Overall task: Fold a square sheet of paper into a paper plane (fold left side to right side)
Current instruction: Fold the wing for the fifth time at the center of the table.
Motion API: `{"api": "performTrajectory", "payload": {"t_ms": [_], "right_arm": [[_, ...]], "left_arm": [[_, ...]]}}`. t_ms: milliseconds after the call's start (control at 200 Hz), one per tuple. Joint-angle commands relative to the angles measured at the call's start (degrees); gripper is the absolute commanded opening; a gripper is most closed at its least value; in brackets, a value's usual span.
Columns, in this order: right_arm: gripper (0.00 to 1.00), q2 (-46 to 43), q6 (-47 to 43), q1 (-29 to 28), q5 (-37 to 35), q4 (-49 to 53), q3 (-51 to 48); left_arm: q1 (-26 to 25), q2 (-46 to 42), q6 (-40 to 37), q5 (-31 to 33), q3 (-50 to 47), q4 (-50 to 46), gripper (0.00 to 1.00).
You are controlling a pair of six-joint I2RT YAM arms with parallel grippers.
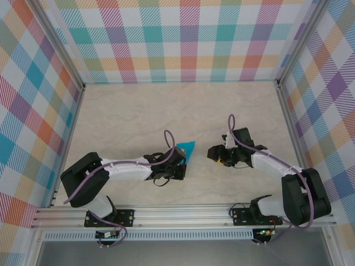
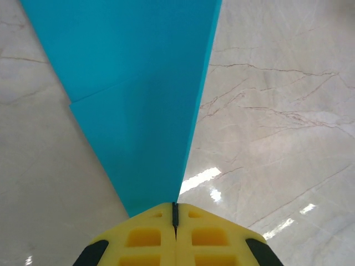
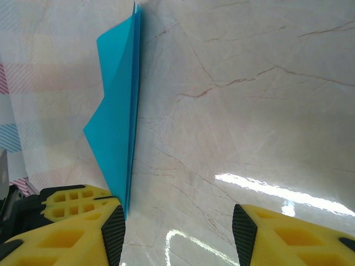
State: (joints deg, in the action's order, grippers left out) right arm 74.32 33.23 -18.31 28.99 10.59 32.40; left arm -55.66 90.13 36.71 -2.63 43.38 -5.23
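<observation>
Where the marbled tabletop (image 1: pixel 166 111) lies pale between checked walls, the teal paper plane (image 1: pixel 186 148) sits near its middle, standing on edge as a folded, tapering wedge. The left gripper (image 2: pixel 175 213) has its yellow fingers pressed together, pinching the paper plane's narrow end. Just to the right, apart from the paper, the right gripper (image 3: pixel 177 235) is spread and holds nothing.

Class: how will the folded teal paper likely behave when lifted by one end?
The paper plane looks thin, so probably very light. Its stacked folded layers likely stiffen it, yet held at its tip by the left gripper, the far end may droop.
</observation>
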Motion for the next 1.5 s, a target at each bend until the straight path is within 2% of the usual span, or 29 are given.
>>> {"api": "performTrajectory", "payload": {"t_ms": [0, 135, 530, 720, 1035, 1495], "right_arm": [[0.56, 1.4, 2.3, -1.3, 3.8, -8.3, -1.1], [0.54, 4.4, 4.3, -4.4, 3.9, -12.3, -0.1], [0.55, 11.4, 7.9, -9.3, 3.7, -18.8, 2.7], [0.47, 15.9, 10.1, -11.4, 3.2, -21.0, 6.1], [0.39, 22.9, 12.0, -13.5, 2.9, -23.8, 9.8], [0.39, 27.5, 12.3, -15.1, 1.9, -23.9, 11.6]], "left_arm": [[1.3, -2.1, 4.3, -3.5, -2.7, 8.3, 0.0], [2.3, -3.1, 7.2, -4.7, -5.7, 13.7, 0.0], [3.0, -4.1, 8.9, -4.9, -8.2, 16.7, 0.0], [3.0, -4.9, 9.0, -4.7, -9.0, 17.0, 0.0], [3.0, -6.0, 9.4, -4.0, -10.3, 17.5, 0.0], [3.0, -5.4, 10.1, -3.9, -10.7, 17.7, 0.0]]}}
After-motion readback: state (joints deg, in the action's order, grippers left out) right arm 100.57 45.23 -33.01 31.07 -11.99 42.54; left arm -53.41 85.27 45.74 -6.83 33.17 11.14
